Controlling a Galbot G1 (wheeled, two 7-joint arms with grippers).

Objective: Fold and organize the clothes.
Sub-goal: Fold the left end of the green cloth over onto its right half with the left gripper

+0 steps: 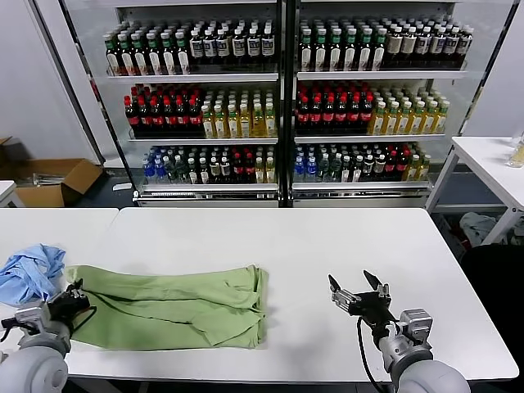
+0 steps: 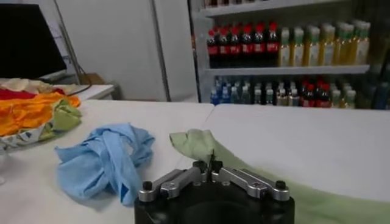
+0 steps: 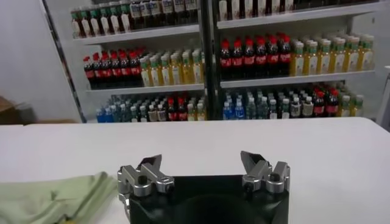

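The light green shirt (image 1: 172,304) lies partly folded on the white surface (image 1: 327,246), toward its left front. The left hand (image 1: 72,300) is pressed together on the shirt's left edge — a pinched tuft of cloth stands up between its fingers. The right hand (image 1: 359,287) hovers spread wide over bare surface, well apart from the shirt — a crumpled blue garment (image 1: 31,270) lies just beyond the left hand
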